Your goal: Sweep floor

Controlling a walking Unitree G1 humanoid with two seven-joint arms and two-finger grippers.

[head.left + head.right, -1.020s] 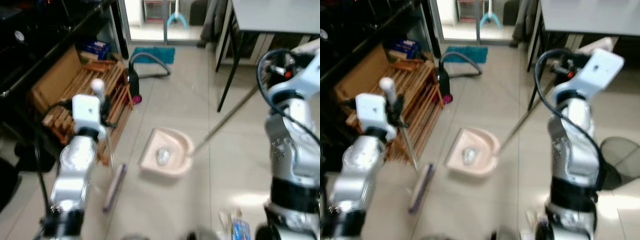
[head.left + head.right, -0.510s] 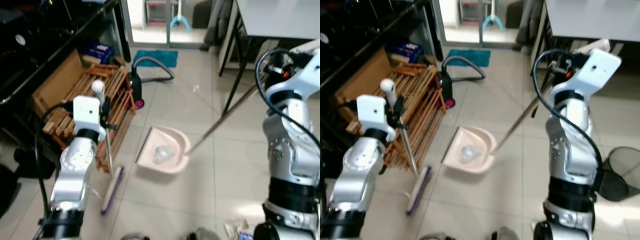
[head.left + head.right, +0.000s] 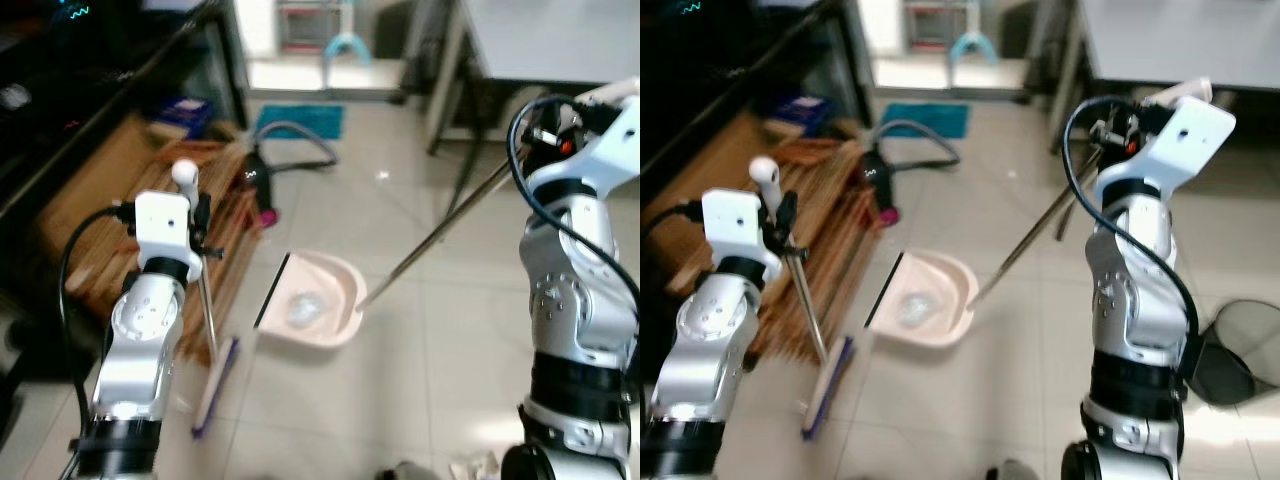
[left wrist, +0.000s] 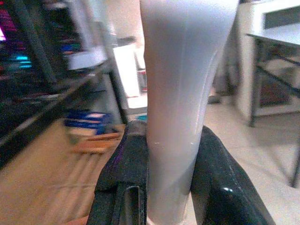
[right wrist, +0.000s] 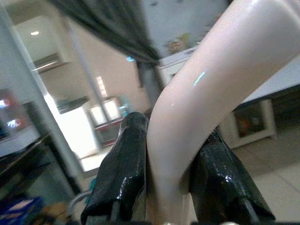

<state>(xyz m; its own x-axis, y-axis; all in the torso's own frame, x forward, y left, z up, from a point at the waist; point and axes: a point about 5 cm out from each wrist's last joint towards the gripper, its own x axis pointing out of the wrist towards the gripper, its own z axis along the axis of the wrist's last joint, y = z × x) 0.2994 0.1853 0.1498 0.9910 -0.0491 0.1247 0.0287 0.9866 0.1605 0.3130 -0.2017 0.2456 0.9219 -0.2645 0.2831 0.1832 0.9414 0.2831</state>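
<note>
A: Any legible writing, brands or labels?

B: None readable; blurred blue packaging on the shelf at upper left.

A: Differences from the earlier frame?

B: Whole view shifted with the camera. Pink plastic dustpan, rounded and holding a pale crumpled clump, still held above glossy beige floor tiles.

A: Hands and tools?

B: Left hand clamped on the smooth white broom grip; metal shaft tilted, flat purple-edged broom head on the floor left of the dustpan. Right hand closed around the curved cream dustpan handle.
</note>
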